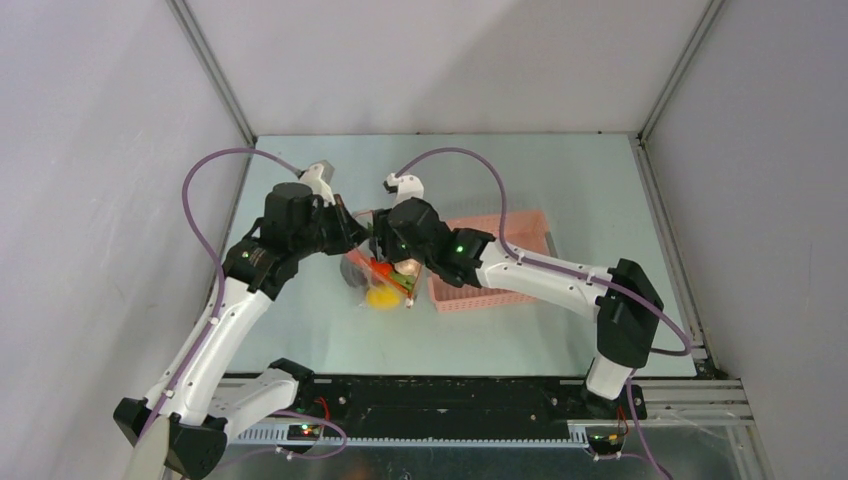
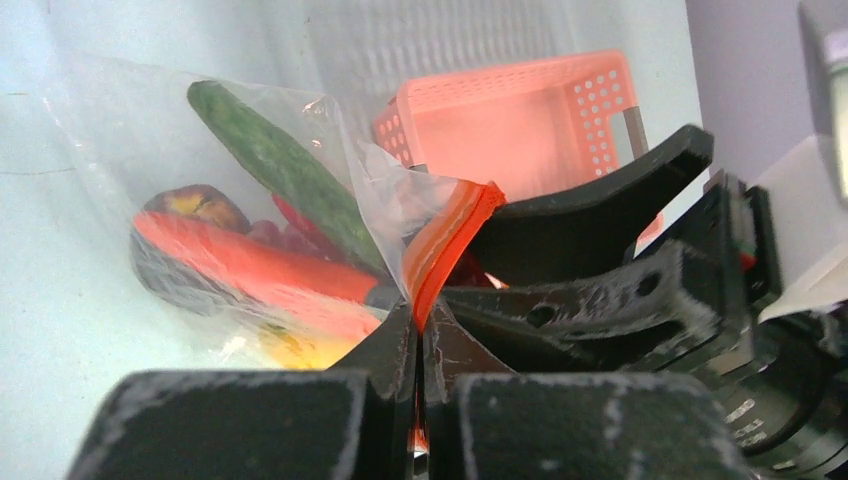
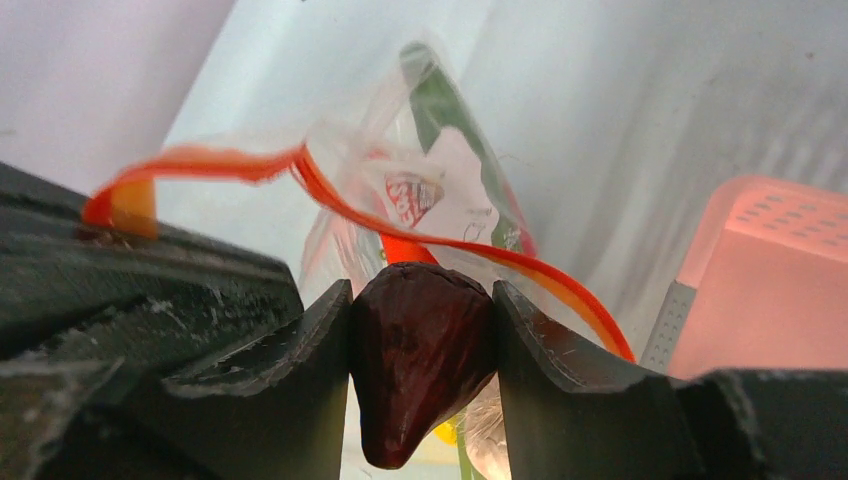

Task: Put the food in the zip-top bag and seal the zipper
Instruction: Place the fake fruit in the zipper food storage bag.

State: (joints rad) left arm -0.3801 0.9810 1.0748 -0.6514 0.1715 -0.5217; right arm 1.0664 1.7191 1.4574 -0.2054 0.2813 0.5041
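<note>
The clear zip-top bag (image 2: 130, 130) lies on the table between both grippers; it also shows from above (image 1: 372, 288). Inside it are a long green cucumber (image 2: 280, 165), a red chili (image 2: 250, 265), a dark round fruit (image 2: 195, 205) and a yellow fruit (image 2: 300, 350). My left gripper (image 2: 420, 322) is shut on the orange-red zipper (image 2: 445, 240) at the bag's mouth and holds it up. My right gripper (image 3: 420, 296) is shut on a dark red fruit piece (image 3: 420, 360), just over the open mouth, whose zipper (image 3: 330, 190) loops in front. The bag's white label (image 3: 425, 195) faces this camera.
The pink mesh basket (image 1: 495, 262) stands right of the bag, close behind the right gripper; it also shows in the wrist views (image 2: 510, 120) (image 3: 770, 280). The two grippers (image 1: 360, 240) (image 1: 392, 262) are almost touching. Cage walls ring the table.
</note>
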